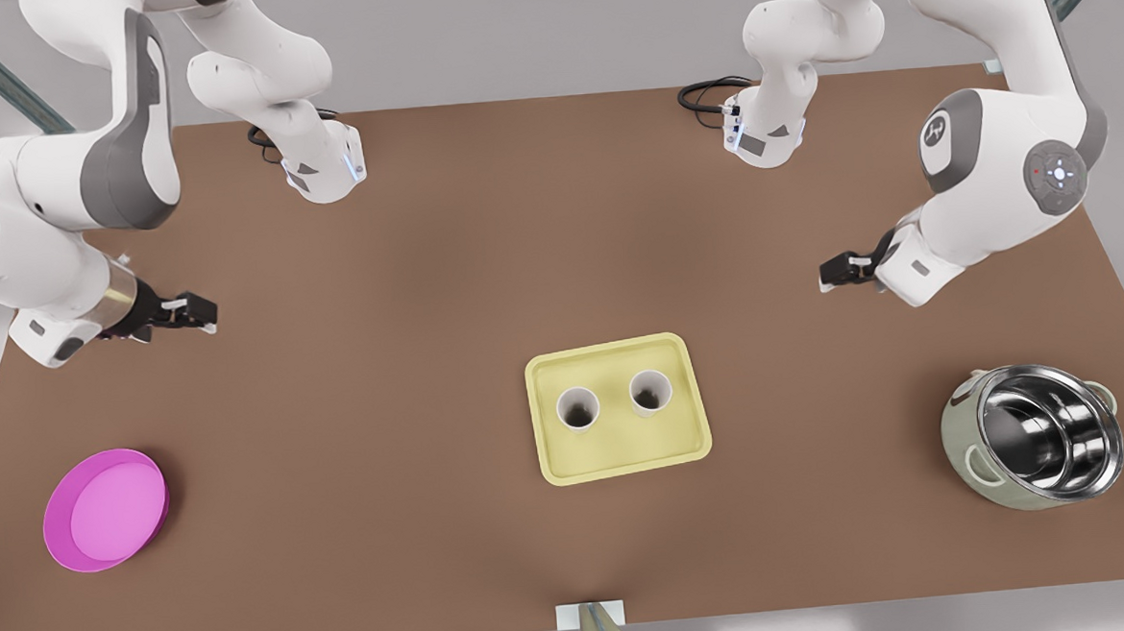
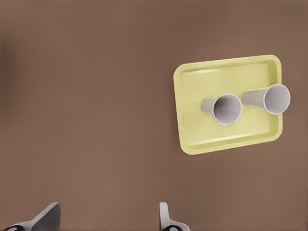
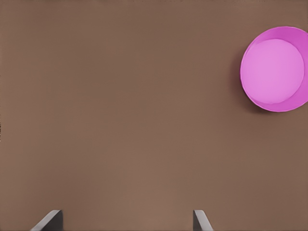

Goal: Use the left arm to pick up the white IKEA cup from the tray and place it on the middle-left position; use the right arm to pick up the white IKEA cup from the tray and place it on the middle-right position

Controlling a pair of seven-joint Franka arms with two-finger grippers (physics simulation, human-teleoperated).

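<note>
white ikea cups (image 1: 577,408) stand side by side in the pale yellow tray (image 1: 627,452); left tool (image 1: 827,274) and right tool (image 1: 206,314) hover released over the worktop (image 1: 408,314).

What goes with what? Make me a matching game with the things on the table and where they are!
Things:
1. tray
2. pink dish
3. shiny pot
4. white cups

Places:
A. near the table's edge at the front view's left
B. standing upright inside the tray
C. near the table's edge at the front view's right
D. middle of the table

Pairs: 1-D, 2-A, 3-C, 4-B.

Both pincers wait open over bare table: the left pincer at the front view's right, the right pincer at the front view's left.
</note>
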